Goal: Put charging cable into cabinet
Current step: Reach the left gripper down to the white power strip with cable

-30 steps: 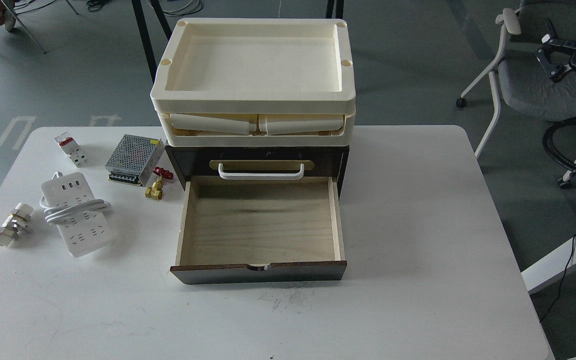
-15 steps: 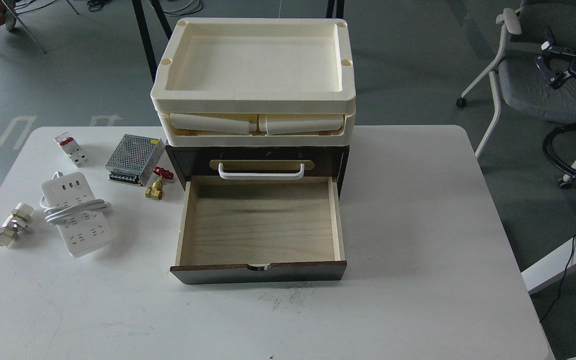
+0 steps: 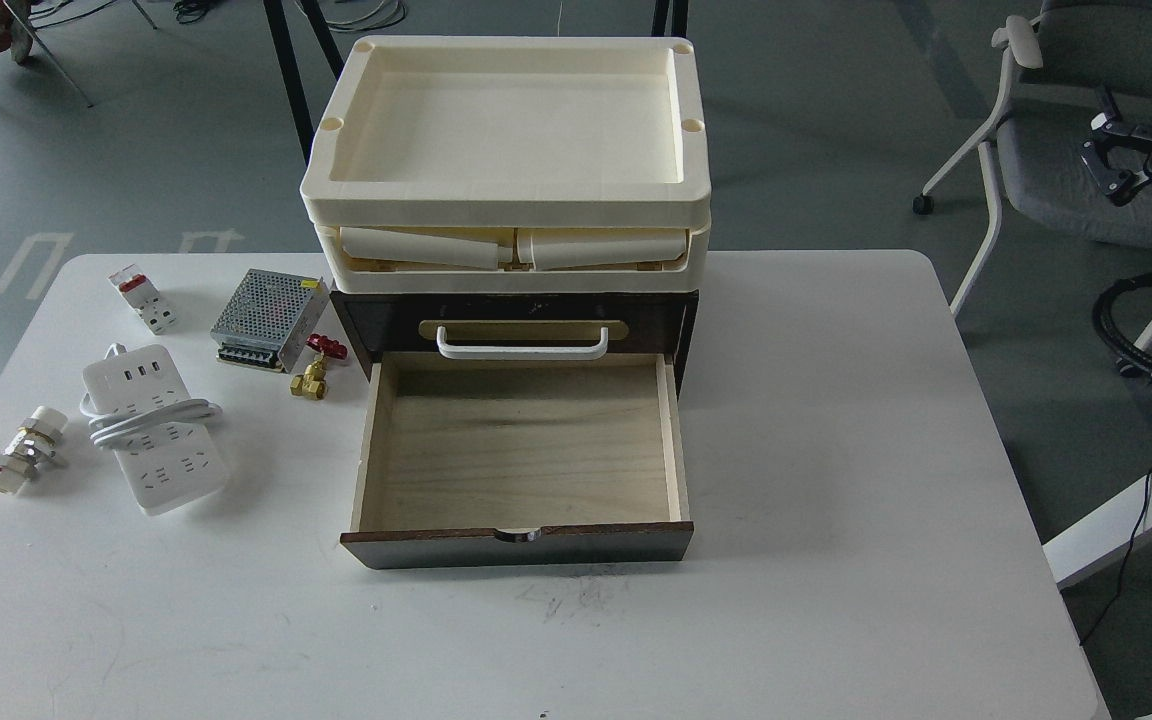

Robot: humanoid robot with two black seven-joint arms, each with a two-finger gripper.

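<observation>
The charging cable (image 3: 154, 430), a white power strip with its thick cord coiled across it, lies flat on the left side of the white table. The cabinet (image 3: 381, 320) stands at the table's middle. Its lower drawer (image 3: 521, 445) is pulled out and shows an empty pale wood interior. The white bar handle (image 3: 522, 345) is on the shut upper drawer. My right gripper (image 3: 1104, 155) hangs off the table at the far right, over a grey chair, with its fingers apart and nothing in them. My left arm is out of view.
Two stacked cream trays (image 3: 506, 205) sit on the cabinet. Left of it lie a silver perforated box (image 3: 268, 318), a white-and-red breaker (image 3: 142, 297), a brass valve with a red handle (image 3: 317, 366) and a white fitting (image 3: 24, 450). A grey chair (image 3: 1056, 160) stands at the right.
My right gripper has drifted to the right and slightly down at the far right edge. Nothing on the table has moved.
</observation>
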